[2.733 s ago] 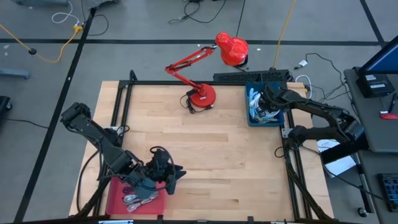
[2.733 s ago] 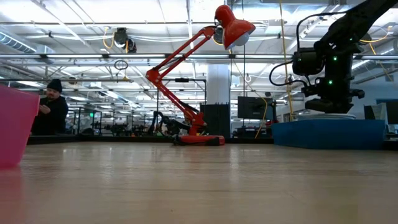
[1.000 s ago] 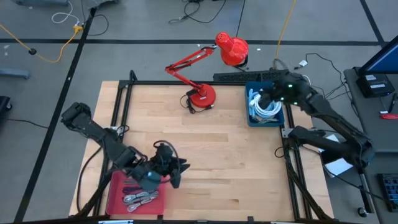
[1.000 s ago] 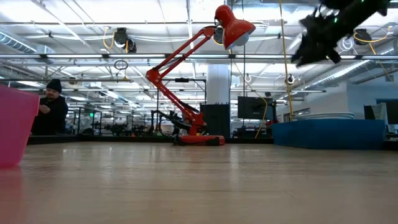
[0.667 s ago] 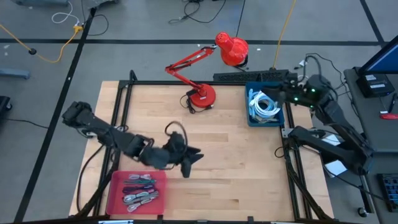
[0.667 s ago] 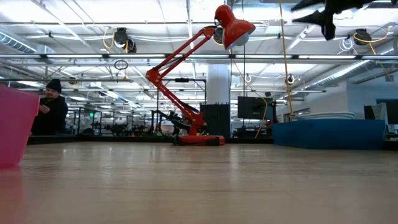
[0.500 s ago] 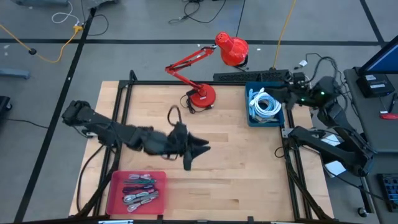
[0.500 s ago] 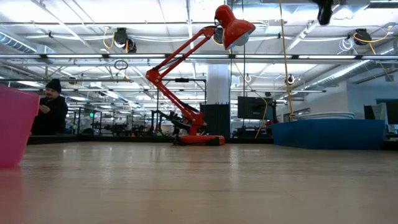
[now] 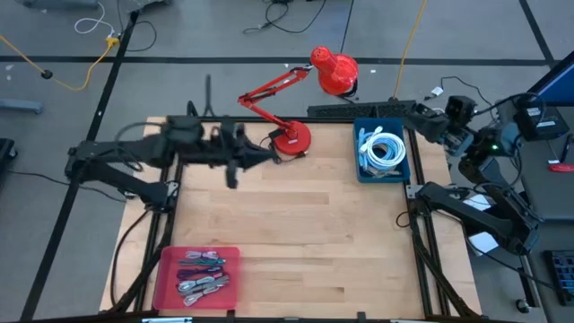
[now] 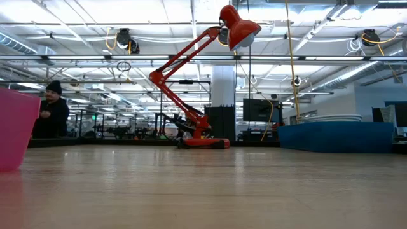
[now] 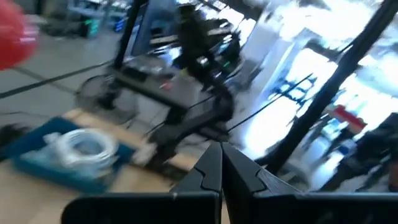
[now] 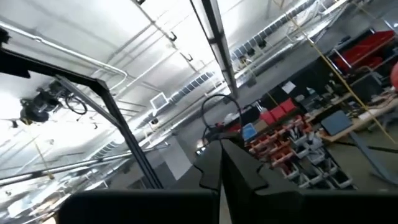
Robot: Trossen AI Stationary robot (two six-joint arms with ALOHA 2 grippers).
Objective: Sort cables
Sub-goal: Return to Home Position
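White and light-blue coiled cables (image 9: pixel 380 151) lie in the blue bin (image 9: pixel 362 170) at the table's far right, which also shows in the left wrist view (image 11: pixel 37 163) with the cables (image 11: pixel 82 145). Short bundled cables (image 9: pixel 201 274) lie in the pink bin (image 9: pixel 165 283) at the near left. My left gripper (image 9: pixel 272 154) hangs high over the far middle of the table, close to the red lamp's base; its fingers (image 11: pixel 221 163) are shut on nothing. My right gripper (image 9: pixel 423 113) is raised beyond the blue bin's far right corner, shut and holding nothing (image 12: pixel 221 163).
A red desk lamp (image 9: pixel 292 136) stands at the table's far middle, its head (image 9: pixel 334 72) reaching past the far edge. A black frame rail (image 9: pixel 269 119) runs along the far edge. In the low view a person (image 10: pixel 52 109) stands far behind the table.
My left arm has swung up from beside the pink bin, first toward the table's middle, then toward the far edge by the lamp's base, and its fingers have shut. My right arm has risen from the blue bin and drawn back toward the table's right edge.
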